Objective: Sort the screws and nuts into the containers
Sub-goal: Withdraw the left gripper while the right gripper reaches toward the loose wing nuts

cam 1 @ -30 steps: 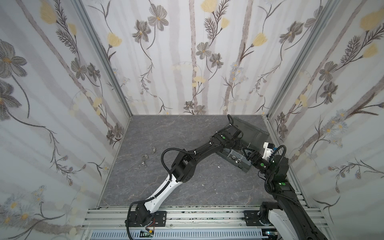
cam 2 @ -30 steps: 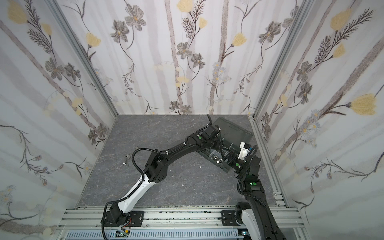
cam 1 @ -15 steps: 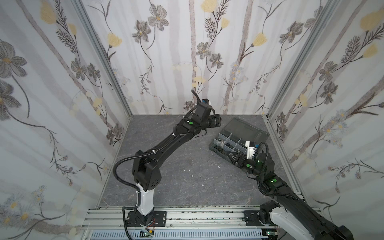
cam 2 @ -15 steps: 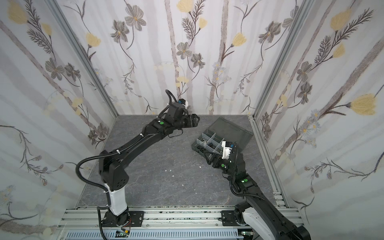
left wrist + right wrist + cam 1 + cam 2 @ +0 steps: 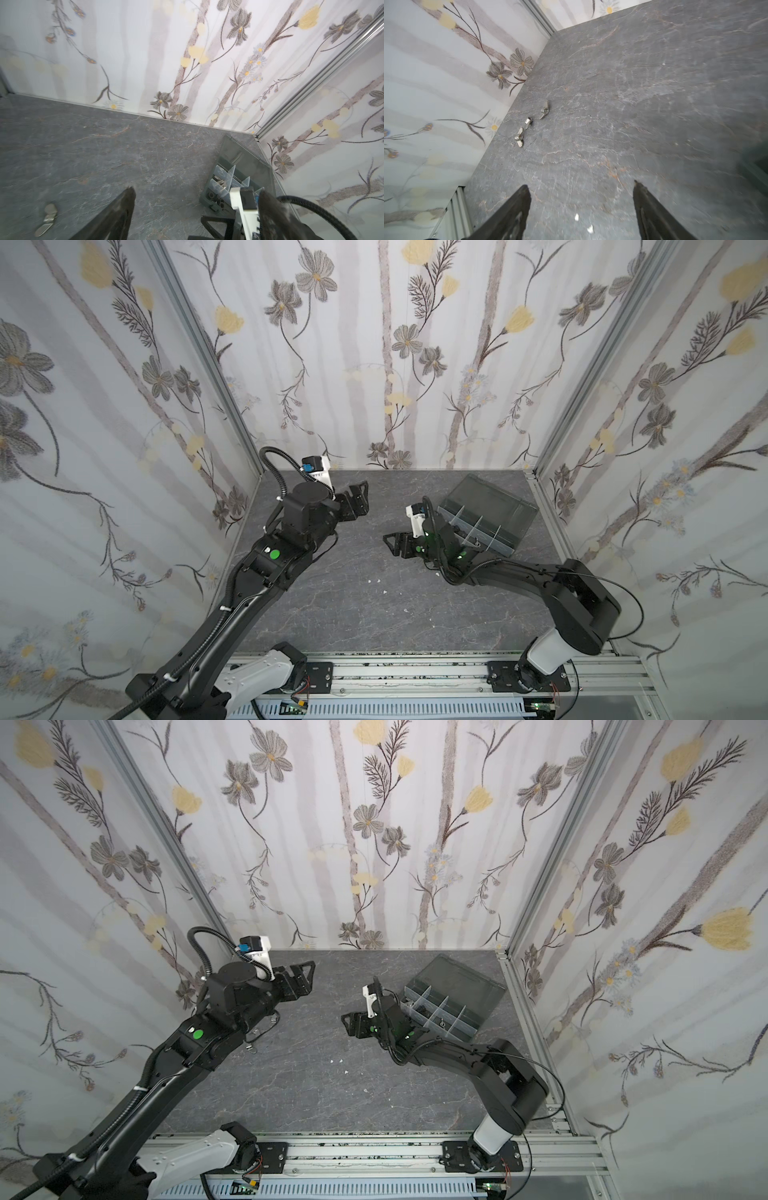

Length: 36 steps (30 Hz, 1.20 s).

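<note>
Operator: Status of the two arms?

Spotter: Both have pulled off the organizer box. A second ago your left arm reached right across into it and the right one hung over its near edge. Now the left gripper is up near the back left corner, jaws spread wide with nothing between them. The right gripper sits just beside the box, turned away from it, jaws also apart and empty.

Operator: So the last piece went in?

Spotter: I'd judge so, since both came away bare, though I can't tell which compartment took it. The left wrist view shows silver pieces in one cell and black nuts in the cell next to it.

Operator: What's left?

Spotter: Two winged nuts with a short silver part between them, maybe a screw. They lie on the table close to the left wall, well apart from the box. Your right arm is the one heading that way, so you'd bring it down there next. The white specks mid-table aren't yours to sort.
</note>
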Each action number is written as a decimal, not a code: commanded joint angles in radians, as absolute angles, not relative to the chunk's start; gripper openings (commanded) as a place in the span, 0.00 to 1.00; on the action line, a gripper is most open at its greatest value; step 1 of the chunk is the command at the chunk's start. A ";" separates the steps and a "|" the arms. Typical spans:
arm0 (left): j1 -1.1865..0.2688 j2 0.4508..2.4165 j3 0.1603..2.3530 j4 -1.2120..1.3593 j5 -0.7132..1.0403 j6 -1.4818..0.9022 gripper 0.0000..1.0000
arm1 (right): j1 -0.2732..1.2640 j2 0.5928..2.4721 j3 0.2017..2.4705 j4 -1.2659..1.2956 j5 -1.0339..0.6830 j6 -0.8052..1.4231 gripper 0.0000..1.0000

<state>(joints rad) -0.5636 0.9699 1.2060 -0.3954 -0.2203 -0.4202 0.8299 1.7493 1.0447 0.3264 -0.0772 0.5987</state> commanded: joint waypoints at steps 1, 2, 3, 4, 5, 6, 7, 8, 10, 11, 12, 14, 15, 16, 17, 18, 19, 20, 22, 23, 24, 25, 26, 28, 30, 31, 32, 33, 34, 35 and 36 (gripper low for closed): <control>-0.563 0.866 1.176 -0.467 -0.343 -0.393 0.92 | 0.877 1.875 1.197 0.291 -0.022 0.568 0.76; -0.563 0.837 1.168 -0.481 -0.350 -0.392 0.92 | 0.889 1.917 1.247 0.275 -0.015 0.566 0.76; -0.563 0.804 1.156 -0.497 -0.352 -0.393 0.93 | 0.901 1.963 1.303 0.257 -0.006 0.565 0.75; -0.563 0.770 1.144 -0.507 -0.355 -0.395 0.93 | 0.913 2.007 1.357 0.244 0.001 0.566 0.75; -0.562 0.741 1.131 -0.513 -0.355 -0.398 0.93 | 0.922 2.043 1.399 0.237 0.007 0.566 0.75; -0.563 0.709 1.118 -0.518 -0.356 -0.399 0.93 | 0.934 2.085 1.444 0.226 0.014 0.567 0.75; -0.563 0.682 1.102 -0.523 -0.357 -0.405 0.93 | 0.944 2.128 1.500 0.218 0.023 0.568 0.75; -0.563 0.655 1.090 -0.527 -0.358 -0.409 0.93 | 0.954 2.162 1.545 0.210 0.031 0.568 0.75; -0.563 0.611 1.063 -0.540 -0.358 -0.418 0.93 | 0.975 2.246 1.649 0.188 0.048 0.565 0.75; -0.563 0.593 1.048 -0.550 -0.361 -0.424 0.93 | 0.985 2.287 1.696 0.182 0.056 0.559 0.75; -0.562 0.576 1.031 -0.558 -0.365 -0.431 0.93 | 0.995 2.320 1.743 0.177 0.063 0.553 0.75; -0.563 0.549 1.001 -0.585 -0.382 -0.447 0.92 | 1.015 2.404 1.852 0.159 0.077 0.540 0.74; -0.563 0.541 0.990 -0.601 -0.388 -0.459 0.92 | 1.021 2.441 1.898 0.146 0.083 0.535 0.74; -0.563 0.534 0.980 -0.618 -0.392 -0.469 0.91 | 1.031 2.482 1.964 0.127 0.091 0.531 0.74; -0.563 0.529 0.976 -0.636 -0.392 -0.478 0.89 | 1.039 2.523 2.028 0.105 0.098 0.530 0.73; -0.562 0.526 0.973 -0.651 -0.390 -0.484 0.89 | 1.045 2.557 2.080 0.086 0.106 0.532 0.72; -0.563 0.521 0.970 -0.665 -0.384 -0.488 0.88 | 1.052 2.593 2.136 0.067 0.114 0.535 0.70; -0.563 0.512 0.967 -0.673 -0.378 -0.489 0.87 | 1.058 2.627 2.188 0.048 0.124 0.538 0.68; -0.563 0.494 0.963 -0.683 -0.369 -0.492 0.87 | 1.071 2.678 2.271 0.015 0.161 0.542 0.68; -0.562 0.482 0.962 -0.688 -0.366 -0.494 0.86 | 1.080 2.698 2.302 0.000 0.186 0.539 0.69; -0.563 0.473 0.960 -0.689 -0.365 -0.496 0.86 | 1.086 2.715 2.322 -0.007 0.211 0.534 0.69; -0.562 0.463 0.960 -0.690 -0.360 -0.497 0.85 | 1.092 2.729 2.338 -0.012 0.237 0.530 0.69; -0.562 0.455 0.959 -0.693 -0.356 -0.498 0.85 | 1.096 2.738 2.347 -0.011 0.254 0.527 0.69; -0.562 0.445 0.955 -0.692 -0.340 -0.506 0.85 | 1.100 2.756 2.355 -0.001 0.277 0.527 0.68; -0.563 0.437 0.952 -0.689 -0.325 -0.513 0.84 | 1.103 2.777 2.371 0.005 0.292 0.527 0.68; -0.562 0.432 0.948 -0.688 -0.318 -0.515 0.84 | 1.106 2.793 2.386 0.008 0.297 0.524 0.68; -0.563 0.428 0.945 -0.690 -0.312 -0.518 0.84 | 1.108 2.811 2.405 0.006 0.304 0.518 0.68; -0.563 0.424 0.942 -0.690 -0.311 -0.520 0.84 | 1.112 2.825 2.424 0.004 0.317 0.511 0.68; -0.562 0.419 0.938 -0.692 -0.307 -0.521 0.84 | 1.118 2.842 2.443 0.003 0.337 0.500 0.68; -0.562 0.416 0.933 -0.693 -0.303 -0.524 0.84 | 1.125 2.855 2.454 0.006 0.363 0.489 0.68; -0.563 0.411 0.930 -0.697 -0.302 -0.528 0.84 | 1.129 2.861 2.456 0.019 0.382 0.483 0.68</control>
